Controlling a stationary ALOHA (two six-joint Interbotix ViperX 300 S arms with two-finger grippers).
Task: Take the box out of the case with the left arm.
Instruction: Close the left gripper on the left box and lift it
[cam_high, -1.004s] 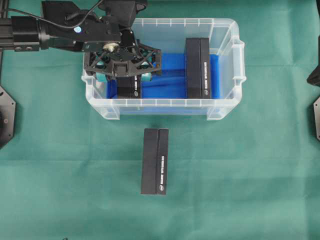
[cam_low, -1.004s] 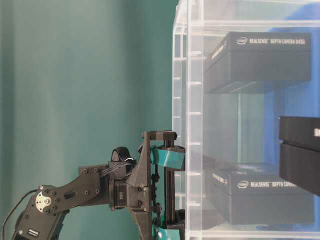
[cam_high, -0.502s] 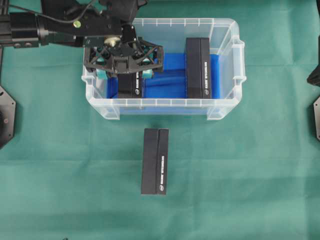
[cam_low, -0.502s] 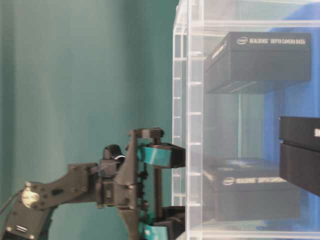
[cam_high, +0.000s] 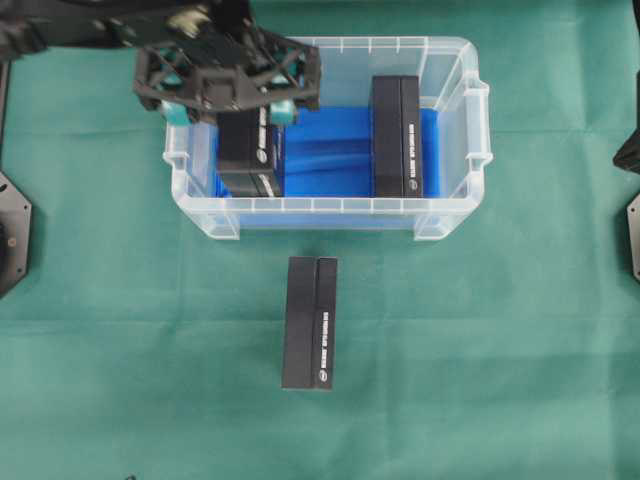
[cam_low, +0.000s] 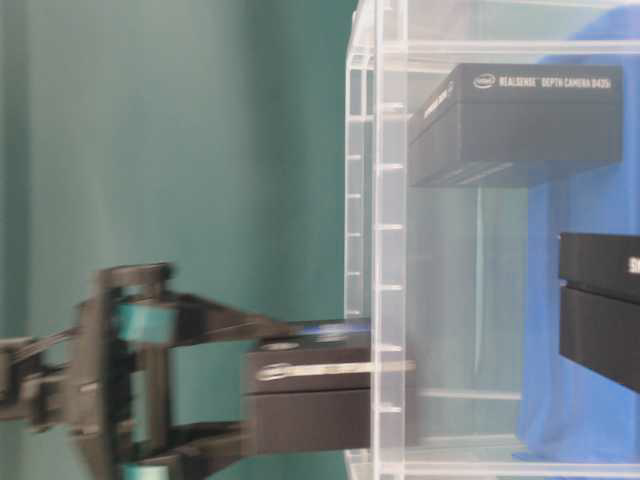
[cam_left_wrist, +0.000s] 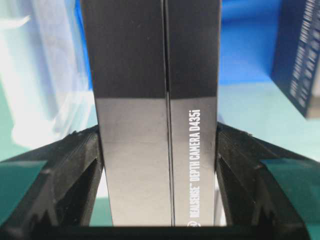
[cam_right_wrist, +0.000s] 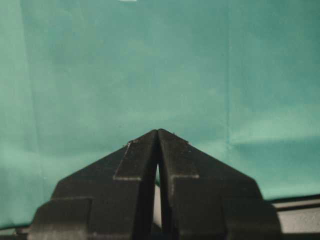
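Overhead view: left gripper (cam_high: 228, 100) is clamped on a black RealSense box (cam_high: 250, 148) at the 9 o'clock end of the clear case (cam_high: 452, 215), box partly above the rim. Left wrist view: both fingers (cam_left_wrist: 75, 172) press the box's long sides. A second box (cam_high: 397, 137) lies at 3 o'clock inside; a third (cam_high: 309, 322) sits on the green cloth (cam_high: 500, 350) at 6 o'clock. Right gripper (cam_right_wrist: 158, 150): jaws together, holding nothing.

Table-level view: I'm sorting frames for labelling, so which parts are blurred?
Table-level view: the left gripper and the box it grips are motion-smeared; the case is sharp. Overhead view: that gripper is slightly soft.
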